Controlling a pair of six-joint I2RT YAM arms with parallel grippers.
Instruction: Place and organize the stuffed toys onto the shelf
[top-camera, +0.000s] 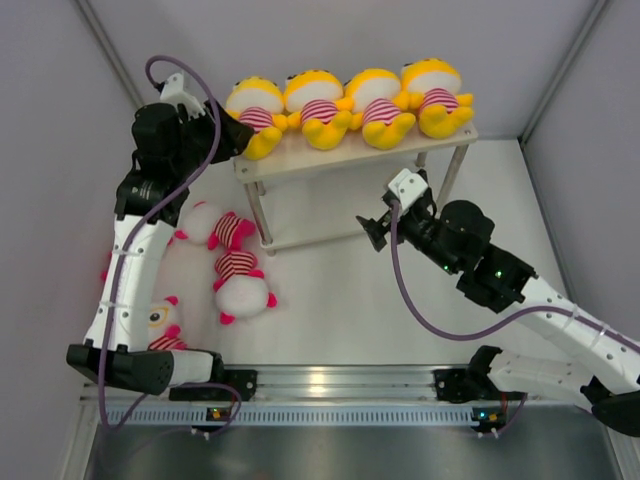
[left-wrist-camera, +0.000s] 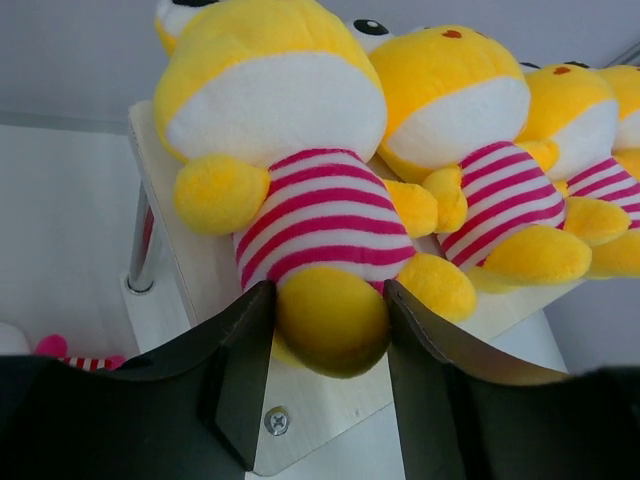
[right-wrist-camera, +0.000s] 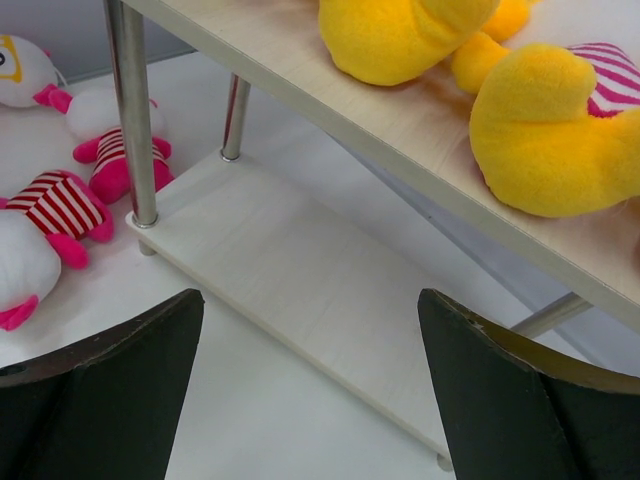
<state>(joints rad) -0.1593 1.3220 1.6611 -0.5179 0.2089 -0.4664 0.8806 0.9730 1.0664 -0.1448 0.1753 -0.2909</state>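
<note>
Several yellow stuffed toys (top-camera: 318, 105) in striped shirts sit in a row on the shelf's top board (top-camera: 300, 158). At the row's left end, my left gripper (top-camera: 240, 135) has its jaws either side of the leftmost yellow toy's (left-wrist-camera: 300, 200) foot (left-wrist-camera: 330, 320). That foot looks round and unsqueezed, and the toy rests on the board, so this gripper (left-wrist-camera: 325, 330) reads as open. My right gripper (top-camera: 372, 232) is open and empty, in front of the bare lower board (right-wrist-camera: 300, 290). Four pink toys (top-camera: 215, 225) (top-camera: 240, 285) (top-camera: 165, 325) lie on the table to the left.
The shelf's metal legs (right-wrist-camera: 130, 110) stand between the pink toys (right-wrist-camera: 110, 150) and the lower board. My left arm (top-camera: 125, 270) stretches over the pink toys, partly hiding them. Grey walls close in on both sides and behind the shelf.
</note>
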